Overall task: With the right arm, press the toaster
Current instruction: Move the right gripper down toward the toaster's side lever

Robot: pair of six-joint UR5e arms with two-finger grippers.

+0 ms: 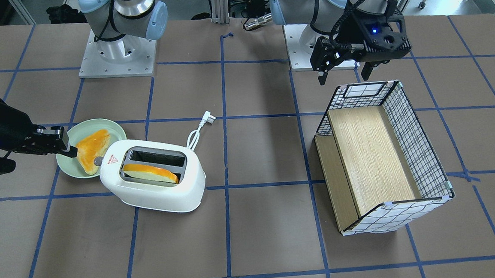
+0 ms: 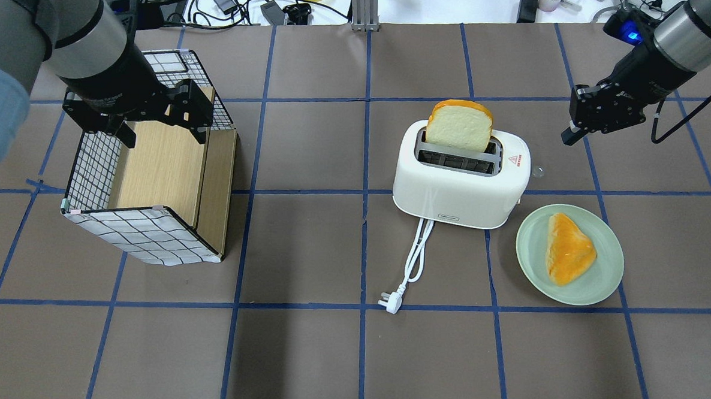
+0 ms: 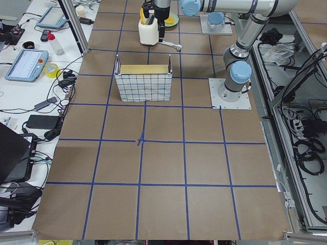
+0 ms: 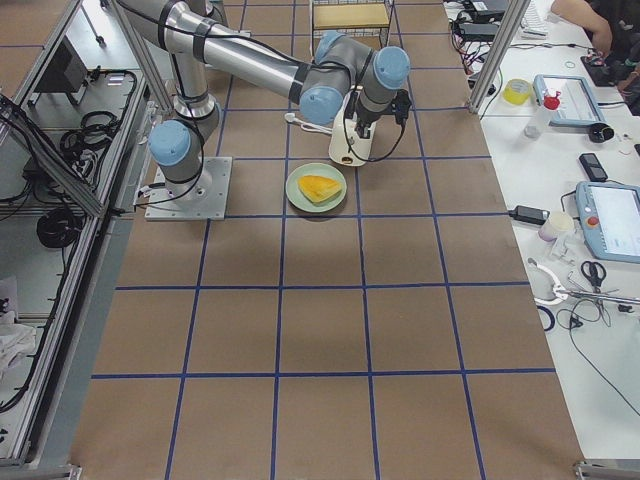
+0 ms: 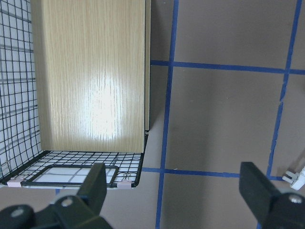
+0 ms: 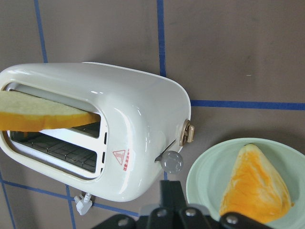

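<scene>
The toaster (image 2: 461,180) sits mid-table on the robot's R side, w/ a bread slice (image 2: 458,126) standing high in one slot, so it's not pushed down yet. Its grey knob (image 6: 171,161) is on the end facing the green plate (image 2: 604,282), & the R gripper (image 1: 68,150) points at that end. You see its fingers pressed together, prob. to make one firm tip for pushing. It's near the knob, not touching. The L gripper (image 1: 346,75) hangs spread open over the wire basket (image 2: 93,170), well apart, out of the way.
</scene>
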